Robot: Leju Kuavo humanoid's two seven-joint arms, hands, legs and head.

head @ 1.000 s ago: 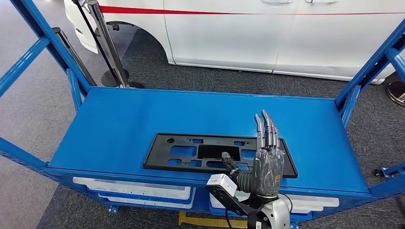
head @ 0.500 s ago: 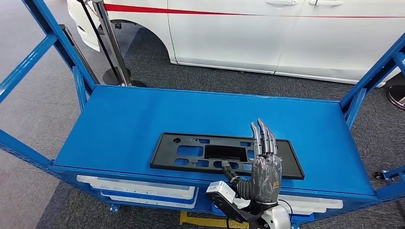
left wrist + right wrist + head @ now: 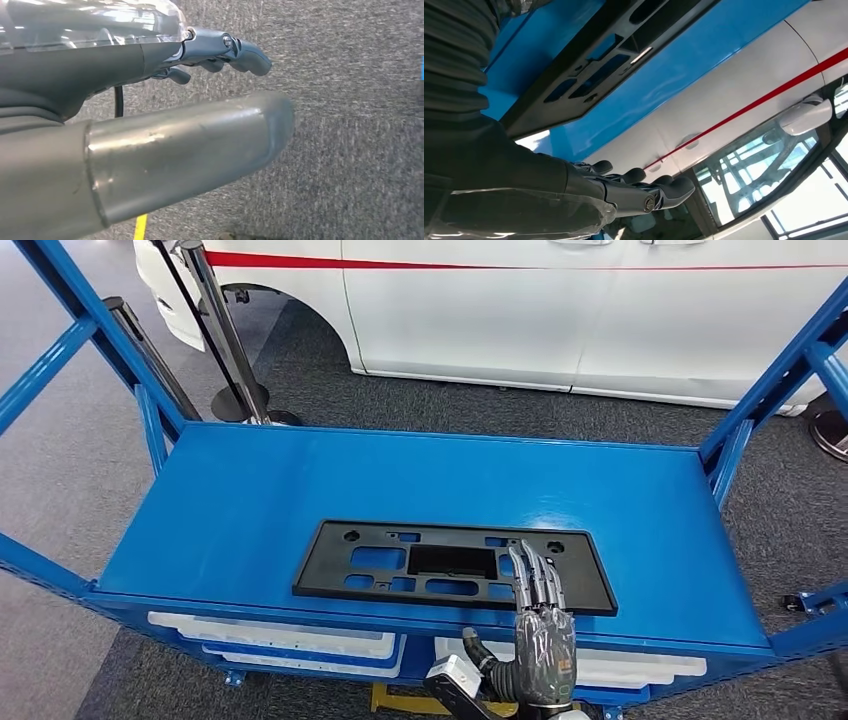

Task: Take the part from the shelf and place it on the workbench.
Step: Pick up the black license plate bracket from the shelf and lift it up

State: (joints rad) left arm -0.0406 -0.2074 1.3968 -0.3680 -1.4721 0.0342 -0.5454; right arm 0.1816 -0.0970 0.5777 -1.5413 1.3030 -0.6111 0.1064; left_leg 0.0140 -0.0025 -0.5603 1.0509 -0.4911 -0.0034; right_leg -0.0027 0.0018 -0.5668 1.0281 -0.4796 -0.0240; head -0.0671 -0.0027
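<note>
A flat black plastic part [image 3: 452, 538] with several cut-outs lies on the blue shelf top [image 3: 300, 480], close to its front edge. My right hand [image 3: 540, 630] rises in front of that edge. Its fingers are straight and together, and their tips reach over the far right portion of the part, holding nothing. The right wrist view looks along this hand [image 3: 624, 192], with the part [image 3: 574, 95] and the shelf [image 3: 684, 75] beyond it. My left hand [image 3: 190, 140] hangs over grey carpet, its fingers loosely extended around nothing.
A white car [image 3: 600, 310] with a red stripe stands behind the shelf. Blue frame uprights [image 3: 90, 330] flank both ends, and metal stanchion posts [image 3: 225, 330] stand at the back left. White bins [image 3: 280, 635] sit under the shelf top.
My right hand has dropped and pulled back toward the shelf's front edge, so its fingertips now lie just inside the part's far edge rather than past it. The view wobbled slightly.
</note>
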